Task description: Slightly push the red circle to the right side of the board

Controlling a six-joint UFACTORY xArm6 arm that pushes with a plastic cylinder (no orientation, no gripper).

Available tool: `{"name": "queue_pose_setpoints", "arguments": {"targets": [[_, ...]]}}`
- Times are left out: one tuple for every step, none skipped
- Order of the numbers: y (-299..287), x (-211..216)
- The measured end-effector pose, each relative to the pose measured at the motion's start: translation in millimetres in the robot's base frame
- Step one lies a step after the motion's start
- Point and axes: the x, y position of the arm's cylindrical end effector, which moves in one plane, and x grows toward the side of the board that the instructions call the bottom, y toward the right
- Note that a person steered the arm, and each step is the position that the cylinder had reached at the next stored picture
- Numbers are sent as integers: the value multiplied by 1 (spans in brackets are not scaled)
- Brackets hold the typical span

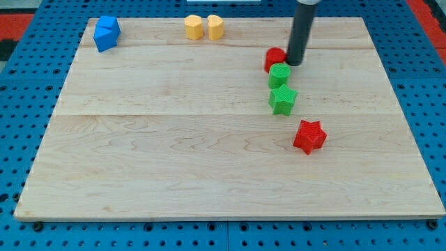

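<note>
My tip [295, 63] touches the red circle [273, 58] at its right; the green circle [279, 74] lies just below them.

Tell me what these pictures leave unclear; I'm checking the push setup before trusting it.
- Camera view: the red circle is partly covered by the rod on its right and the green circle in front, so its full outline is hidden.
- Whether my tip touches the red circle cannot be told; they overlap.
- The rod's upper part is cut off by the view's top.
- The two blue blocks overlap; their exact shapes are unclear.
</note>
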Motion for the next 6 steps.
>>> {"name": "queue_pose_setpoints", "arguments": {"targets": [[-7,-11],[-19,-61],[-115,-69],[-166,-25],[-118,-11],[-68,-19]]}}
